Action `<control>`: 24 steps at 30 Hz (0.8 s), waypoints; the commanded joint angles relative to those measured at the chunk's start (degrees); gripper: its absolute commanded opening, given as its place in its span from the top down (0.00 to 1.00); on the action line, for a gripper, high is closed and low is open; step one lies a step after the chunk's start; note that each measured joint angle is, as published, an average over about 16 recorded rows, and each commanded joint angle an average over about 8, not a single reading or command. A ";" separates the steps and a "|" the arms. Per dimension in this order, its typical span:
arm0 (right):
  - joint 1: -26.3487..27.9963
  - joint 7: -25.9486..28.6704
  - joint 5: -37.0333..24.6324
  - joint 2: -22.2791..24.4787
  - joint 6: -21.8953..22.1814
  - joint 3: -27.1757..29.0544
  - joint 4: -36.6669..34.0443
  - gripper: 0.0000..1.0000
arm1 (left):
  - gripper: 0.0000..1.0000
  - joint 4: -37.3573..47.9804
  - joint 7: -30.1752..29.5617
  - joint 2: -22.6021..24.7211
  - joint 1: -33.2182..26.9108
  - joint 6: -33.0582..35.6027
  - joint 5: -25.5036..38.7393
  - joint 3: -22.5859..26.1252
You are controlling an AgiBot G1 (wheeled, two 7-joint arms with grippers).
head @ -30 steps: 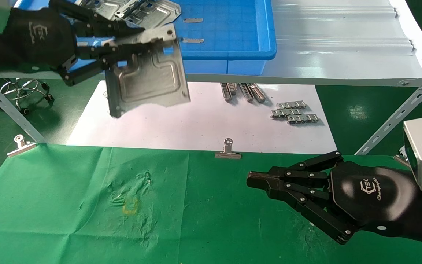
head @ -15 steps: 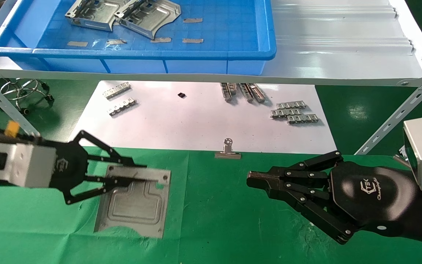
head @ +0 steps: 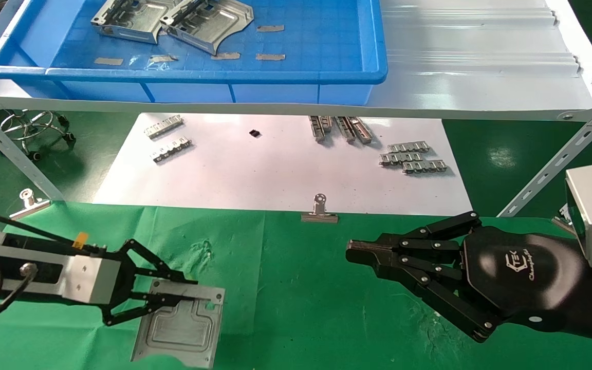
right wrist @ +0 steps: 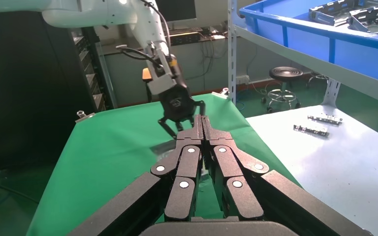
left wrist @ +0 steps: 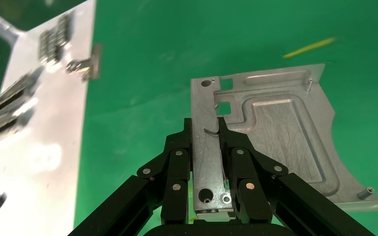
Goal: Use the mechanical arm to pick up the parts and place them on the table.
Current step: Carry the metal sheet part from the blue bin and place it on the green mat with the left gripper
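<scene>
My left gripper (head: 189,293) is shut on the folded edge of a silver stamped part (head: 180,331), which is held above the green cloth table (head: 301,318) at the front left. In the left wrist view the jaws (left wrist: 205,129) clamp the part's (left wrist: 280,132) edge strip. Two more parts (head: 172,20) lie in the blue bin (head: 327,77) on the shelf. My right gripper (head: 351,253) is shut and empty, parked over the cloth at the right; it also shows in the right wrist view (right wrist: 201,120).
A white metal shelf (head: 481,67) spans the back with angled legs at both sides. A white paper sheet (head: 275,174) carries small toothed strips (head: 411,158). Binder clips (head: 319,211) hold the cloth's far edge.
My left gripper carried the part down from beside the bin toward the cloth, then shifted it a little nearer and lower above the table. The right arm has not moved.
</scene>
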 commanded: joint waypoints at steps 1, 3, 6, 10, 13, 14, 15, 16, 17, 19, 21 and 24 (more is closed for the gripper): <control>0.00 0.00 0.00 0.00 0.00 0.00 0.00 1.00 | 1.00 2.38 1.17 0.96 0.18 -0.94 0.06 0.20; 0.00 0.00 0.00 0.00 0.00 0.00 0.00 1.00 | 1.00 4.08 2.39 1.72 0.24 -1.77 0.36 0.25; 0.00 0.00 0.00 0.00 0.00 0.00 0.00 1.00 | 1.00 6.23 4.13 2.67 0.30 -2.84 0.96 0.41; 0.00 0.00 0.00 0.00 0.00 0.00 0.00 1.00 | 0.97 8.60 6.05 3.64 0.44 -4.04 1.44 0.51; 0.00 0.00 0.00 0.00 0.00 0.00 0.00 1.00 | 0.60 10.10 7.09 4.23 0.61 -5.09 1.68 0.53; 0.00 0.00 0.00 0.00 0.00 0.00 0.00 1.00 | 0.47 10.55 7.36 4.40 0.67 -5.38 1.69 0.51; 0.00 0.00 0.00 0.00 0.00 0.00 0.00 1.00 | 0.35 10.96 7.61 4.55 0.72 -5.66 1.71 0.49; 0.00 0.00 0.00 0.00 0.00 0.00 0.00 1.00 | 0.22 11.34 7.85 4.70 0.77 -5.93 1.72 0.46; 0.00 0.00 0.00 0.00 0.00 0.00 0.00 1.00 | 0.10 11.70 8.09 4.84 0.82 -6.17 1.70 0.43; 0.00 0.00 0.00 0.00 0.00 0.00 0.00 1.00 | 0.00 12.32 8.47 5.07 0.93 -6.38 1.53 0.30; 0.00 0.00 0.00 0.00 0.00 0.00 0.00 1.00 | 0.00 12.85 8.91 5.25 1.00 -6.49 1.34 0.16; 0.00 0.00 0.00 0.00 0.00 0.00 0.00 1.00 | 0.00 13.56 9.49 5.51 1.05 -6.51 1.15 0.01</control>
